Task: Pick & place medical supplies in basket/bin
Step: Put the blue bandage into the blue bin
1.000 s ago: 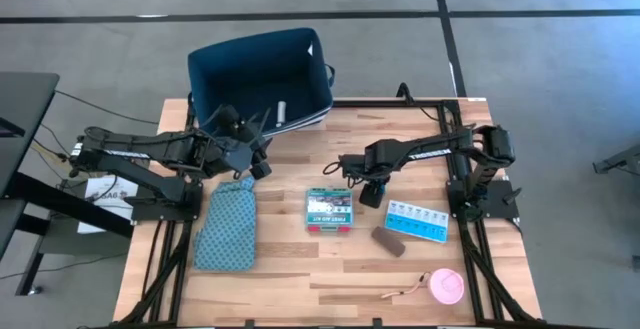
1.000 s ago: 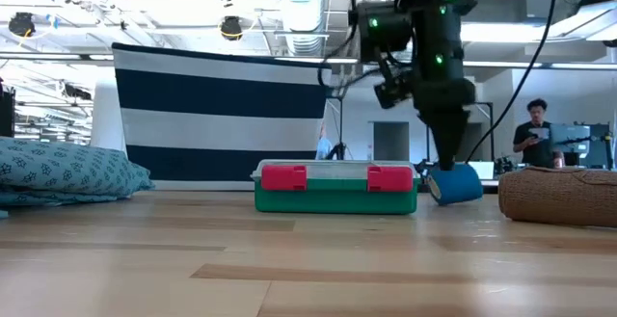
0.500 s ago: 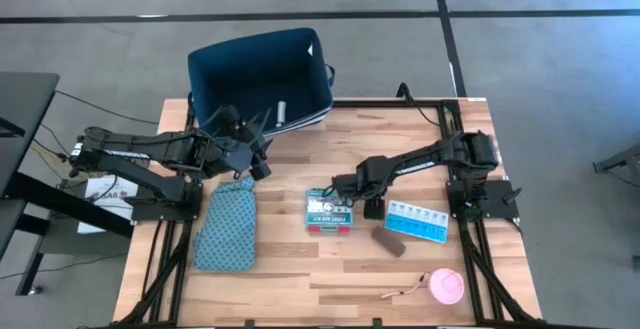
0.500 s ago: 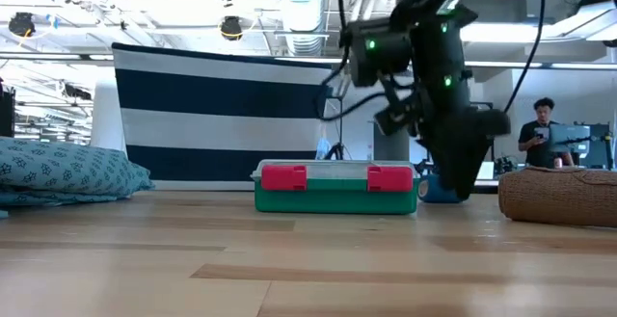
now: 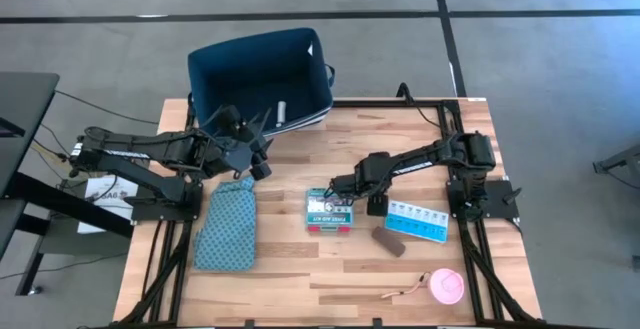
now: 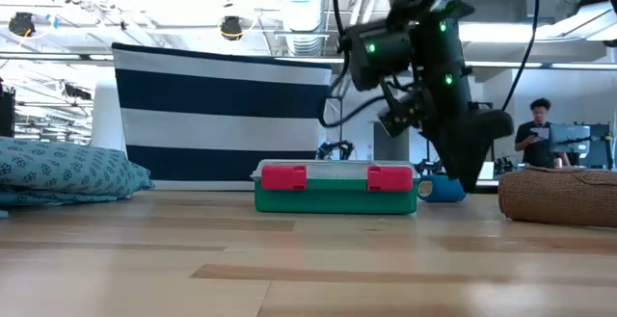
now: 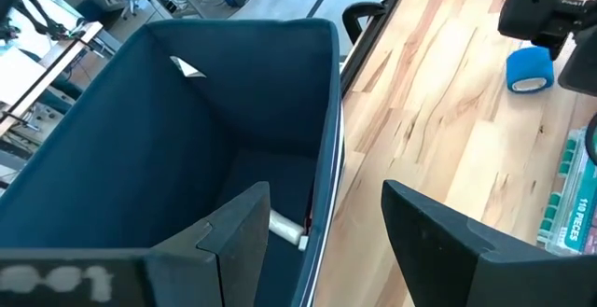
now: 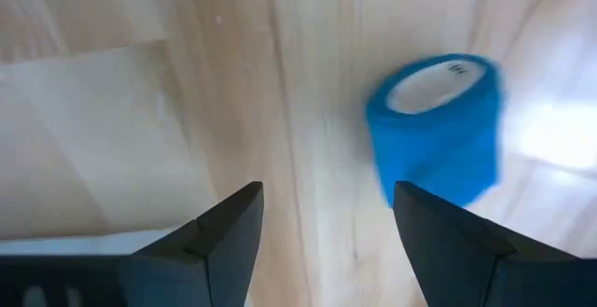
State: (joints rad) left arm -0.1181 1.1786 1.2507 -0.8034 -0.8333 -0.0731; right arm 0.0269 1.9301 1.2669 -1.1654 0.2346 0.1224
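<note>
The navy bin [image 5: 250, 69] stands at the table's far left edge, with the white tube [image 7: 284, 230] inside. My left gripper [image 7: 326, 242] hovers open over the bin's near rim. My right gripper [image 8: 326, 228] is open, low over bare wood beside the blue roll [image 8: 438, 125], touching nothing. It is just to the far right of the green-white box [image 5: 329, 210]. The pill organiser [image 5: 415, 219], brown block [image 5: 388, 240] and pink disc [image 5: 446, 287] lie toward the near right. The arm hides the roll in the high view. No red-capped vial shows.
A blue patterned cloth pouch [image 5: 226, 224] lies flat on the table's left side. Black frame rails run along both side edges. Bare wood shows in the table's middle and near edge. A person [image 6: 536, 129] stands far off in the room behind.
My right gripper has moved down and toward the table's near edge, and is now open beside the blue roll. In the low view the blue roll stood tilted at the fingertips a second ago. It now lies on the table, apart from them.
</note>
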